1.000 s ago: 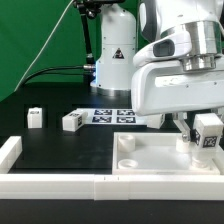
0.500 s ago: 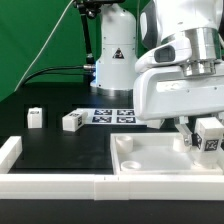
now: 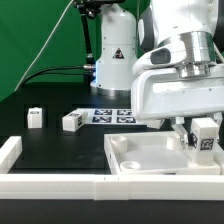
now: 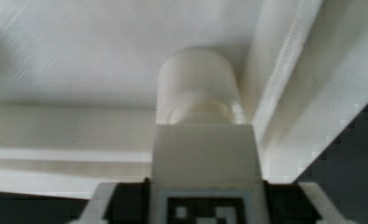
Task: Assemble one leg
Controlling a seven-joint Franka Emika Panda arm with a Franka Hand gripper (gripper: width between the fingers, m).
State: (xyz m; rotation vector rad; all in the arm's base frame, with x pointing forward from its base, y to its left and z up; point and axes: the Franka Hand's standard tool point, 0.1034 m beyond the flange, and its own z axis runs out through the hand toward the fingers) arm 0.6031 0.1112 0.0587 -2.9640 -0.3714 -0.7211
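My gripper (image 3: 202, 134) is shut on a white leg (image 3: 205, 135) with a black-and-white tag, holding it at the near right corner of the large white square piece (image 3: 145, 152) with round corner sockets. In the wrist view the leg (image 4: 204, 120) runs out from between my fingers, its end at the round socket in the piece's corner (image 4: 92, 110). Two more legs lie on the black table at the exterior view's left: one (image 3: 35, 117) farther left, one (image 3: 72, 121) nearer the middle.
The marker board (image 3: 112, 115) lies behind the square piece near the robot base (image 3: 115, 60). A white rail (image 3: 55, 186) runs along the table's front edge, with a white block (image 3: 9, 153) at its left end.
The large square piece has shifted to the exterior view's left. My gripper with the leg has stayed at the piece's near right corner, moving only slightly.
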